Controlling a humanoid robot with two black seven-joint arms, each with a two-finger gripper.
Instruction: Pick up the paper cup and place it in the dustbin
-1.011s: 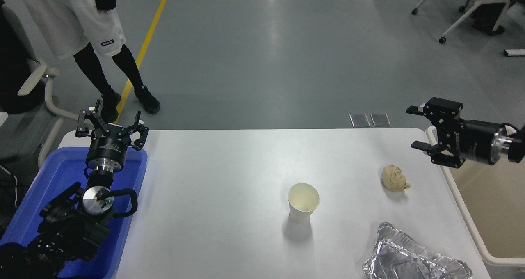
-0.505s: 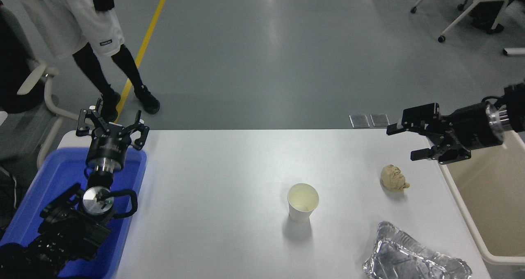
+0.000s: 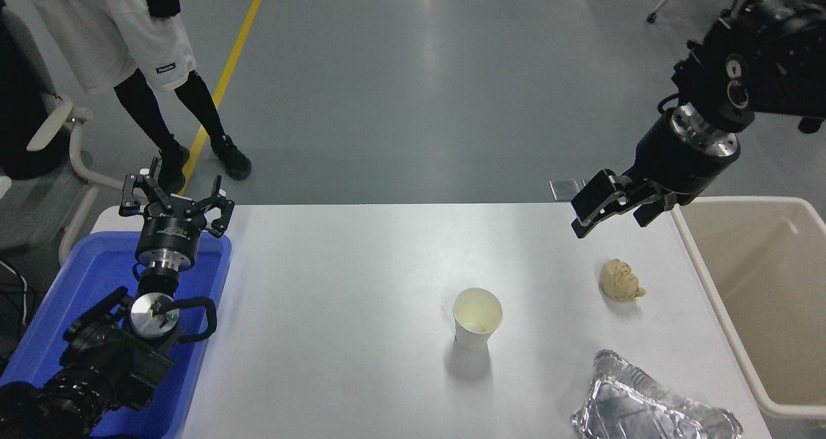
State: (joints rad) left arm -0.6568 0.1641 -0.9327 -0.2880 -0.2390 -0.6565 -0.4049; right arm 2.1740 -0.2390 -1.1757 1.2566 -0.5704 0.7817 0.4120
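While paper cup (image 3: 477, 317) stands untouched, right hand (image 3: 611, 208) has risen.

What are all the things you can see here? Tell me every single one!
paper cup: one, white, upright mid-table
paper wad: one, tan, right of the cup
foil tray: one, silver, table's near right corner
dustbin: one, beige, off the table's right edge
blue bin: one, at the table's left end
table: one, white
office chairs: grey, upper corners
person: one, standing top left
left gripper: black, open, parked over the blue bin
right gripper: black, open, above the table's far right
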